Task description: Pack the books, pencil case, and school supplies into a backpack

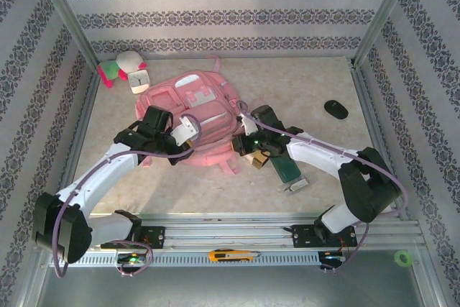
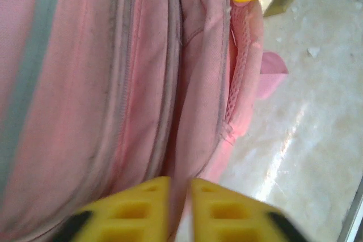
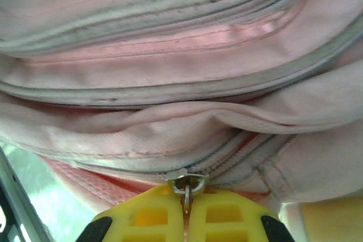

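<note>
The pink backpack lies flat in the middle of the table. My left gripper is over its near left part. Its fingertips stand slightly apart, open, with a fold of the pink backpack running into the narrow gap of the left gripper. At the bag's right edge, my right gripper is shut on the metal zipper pull; the right gripper pinches it against the backpack. The dark green pencil case lies under the right arm, with a gold-tan box and a silver-grey gadget beside it. The books are out of view.
A black oval object sits at the right. A white clock and a plush toy are in the back left corner. A yellow box cutter rests on the front rail. Patterned walls enclose the table.
</note>
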